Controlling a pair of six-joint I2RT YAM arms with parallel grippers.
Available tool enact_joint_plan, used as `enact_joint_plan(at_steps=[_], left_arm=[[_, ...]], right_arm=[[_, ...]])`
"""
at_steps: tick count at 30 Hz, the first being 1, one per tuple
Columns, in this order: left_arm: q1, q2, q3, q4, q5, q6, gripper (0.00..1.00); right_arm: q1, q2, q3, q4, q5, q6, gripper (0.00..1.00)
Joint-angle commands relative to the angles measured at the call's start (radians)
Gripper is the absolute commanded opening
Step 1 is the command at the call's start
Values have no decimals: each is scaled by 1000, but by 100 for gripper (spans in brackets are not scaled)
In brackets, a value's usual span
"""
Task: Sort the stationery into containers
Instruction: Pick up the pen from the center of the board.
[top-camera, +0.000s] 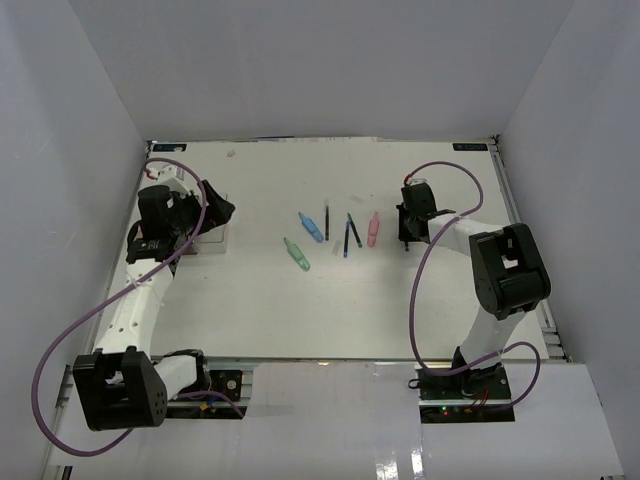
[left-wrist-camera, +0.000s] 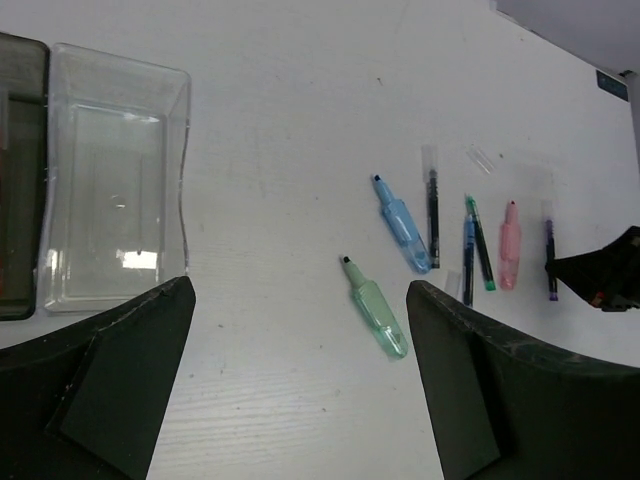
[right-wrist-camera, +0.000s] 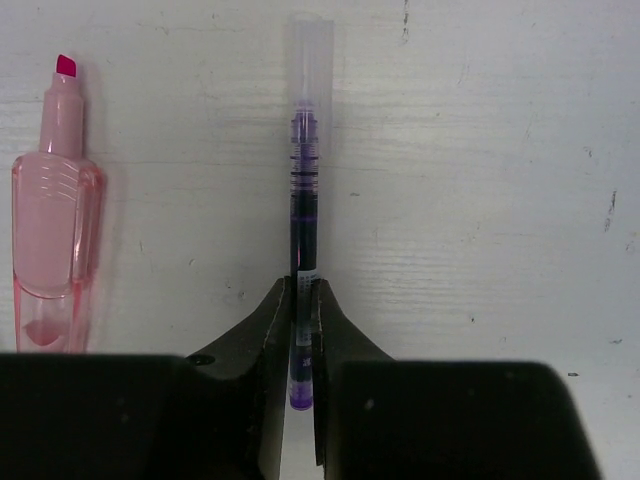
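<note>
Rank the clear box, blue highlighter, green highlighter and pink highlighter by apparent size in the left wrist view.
1. clear box
2. blue highlighter and green highlighter: too alike to rank
3. pink highlighter, though it lies farther off

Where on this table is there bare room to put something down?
Bare table lies between the clear box and the green highlighter, and from the stationery to the near edge. Crowded: from the blue highlighter to the pink highlighter, where the right gripper pinches the purple pen.
</note>
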Motion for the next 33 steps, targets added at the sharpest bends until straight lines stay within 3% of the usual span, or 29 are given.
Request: enact_joint_plan(at_steps=[1, 5, 12, 22, 25, 33], left_arm=[[-27, -30, -17, 42, 109, -37, 98], [-129, -30, -18, 53, 112, -109, 98], [-451, -7, -10, 164, -80, -315, 98], [-789, 193, 123, 234, -394, -424, 94], [-843, 263, 173, 264, -434, -433, 89], [-916, 389, 249, 274, -468, -445, 61]], right_arm=[[-7, -5, -5, -47, 13, 8, 8], [13, -109, -85, -14, 13, -1, 8], [177, -410, -226, 89, -73, 32, 9], [370, -671, -401, 356, -240, 172, 13], [402, -704, -421, 397, -242, 184, 13], [422, -764, -459, 450, -278, 216, 13]])
